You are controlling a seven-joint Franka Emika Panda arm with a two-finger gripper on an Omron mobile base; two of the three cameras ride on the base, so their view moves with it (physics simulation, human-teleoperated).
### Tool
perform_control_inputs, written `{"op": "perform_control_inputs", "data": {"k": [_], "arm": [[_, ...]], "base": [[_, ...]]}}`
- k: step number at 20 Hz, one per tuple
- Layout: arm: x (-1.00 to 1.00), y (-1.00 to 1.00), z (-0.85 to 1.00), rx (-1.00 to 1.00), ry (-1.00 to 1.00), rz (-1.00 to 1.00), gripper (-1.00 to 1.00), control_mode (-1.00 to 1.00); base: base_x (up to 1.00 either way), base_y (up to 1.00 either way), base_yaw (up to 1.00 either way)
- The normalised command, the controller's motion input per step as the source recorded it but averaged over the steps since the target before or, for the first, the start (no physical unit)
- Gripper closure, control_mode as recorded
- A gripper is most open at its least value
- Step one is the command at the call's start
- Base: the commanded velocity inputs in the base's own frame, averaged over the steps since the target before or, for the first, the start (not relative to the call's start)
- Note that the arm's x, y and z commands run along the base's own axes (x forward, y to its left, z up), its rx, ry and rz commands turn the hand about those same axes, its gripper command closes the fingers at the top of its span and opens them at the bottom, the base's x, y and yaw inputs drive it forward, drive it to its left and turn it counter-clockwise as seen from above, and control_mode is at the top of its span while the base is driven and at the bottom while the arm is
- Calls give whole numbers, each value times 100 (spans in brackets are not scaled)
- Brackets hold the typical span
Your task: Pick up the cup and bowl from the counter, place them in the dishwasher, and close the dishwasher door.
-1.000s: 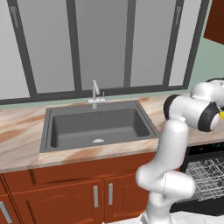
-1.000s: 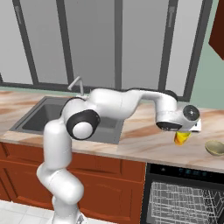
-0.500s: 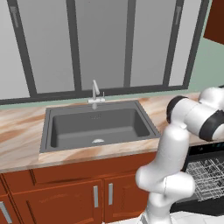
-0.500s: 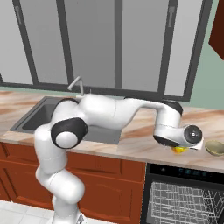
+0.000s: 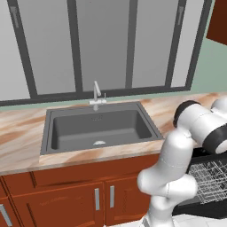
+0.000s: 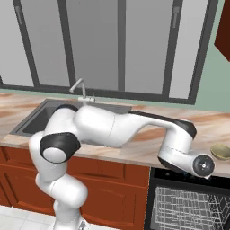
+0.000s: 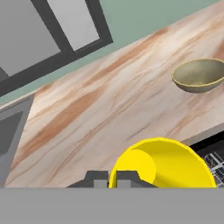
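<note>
Marbled stone is running the length of the table point(image 5: 26, 133) in the left base view, with a dark sink point(image 5: 99, 126) sunk into it under a faucet point(image 5: 96, 94) and tall grey windows point(image 5: 102, 44) behind. Reddish cabinets point(image 5: 66, 195) are sitting below, and at the far right the dishwasher point(image 5: 212, 177) is standing open, its pale wire rack showing behind the white arm point(image 5: 177, 173).

From the right base view, the arm is reaching across the table's front edge, its wrist hanging over the open dishwasher point(image 6: 188, 204). A bowl point(image 6: 221, 151) is resting on the table at the far right, near the wrist.

Looking along the hand, the claw point(image 7: 113, 179) is gripping a yellow cup point(image 7: 164, 164) tightly, its dark fingertips point(image 7: 97, 178) pinching the cup's rim. The cup is hanging above the table's edge, with a corner of the rack point(image 7: 214, 159) peeking out beside it. The bowl point(image 7: 199, 75) is sitting upright farther along the table, well apart from the cup.
</note>
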Motion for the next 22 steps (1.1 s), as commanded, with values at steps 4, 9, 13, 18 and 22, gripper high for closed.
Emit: {"op": "perform_control_inputs", "data": {"k": [4, 9, 13, 18, 22], "arm": [[-46, -8, -13, 11, -2, -16, 100, -100], [-8, -12, -27, 17, 0, -13, 100, -100], [-1, -13, -35, 15, 0, -8, 100, -100], [-5, -21, -35, 14, 0, -2, 100, -100], [-7, -26, -39, 12, 0, 0, 100, -100]], "base": [[0, 0, 0], [0, 0, 0], [0, 0, 0], [0, 0, 0], [0, 0, 0]]}}
